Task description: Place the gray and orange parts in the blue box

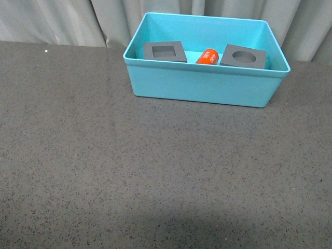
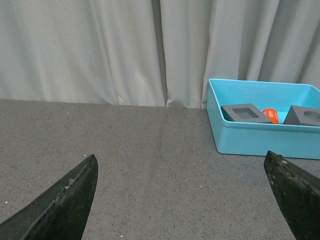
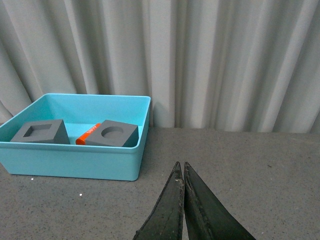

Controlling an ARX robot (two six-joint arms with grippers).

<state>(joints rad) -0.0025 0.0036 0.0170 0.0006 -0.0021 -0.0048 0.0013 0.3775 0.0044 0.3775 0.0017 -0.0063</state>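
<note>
The blue box (image 1: 202, 85) stands at the back of the dark table. Inside it lie the gray cube with a square recess (image 1: 164, 52), the orange cylinder (image 1: 208, 56) with white digits, and the gray cube with a round recess (image 1: 243, 56). Neither arm shows in the front view. In the left wrist view my left gripper (image 2: 181, 162) is open and empty over bare table, the box (image 2: 265, 137) off to one side. In the right wrist view my right gripper (image 3: 181, 166) is shut and empty, apart from the box (image 3: 75, 160).
Pale curtains (image 1: 52, 21) hang behind the table. The dark speckled tabletop (image 1: 155, 176) stretches in front of the box.
</note>
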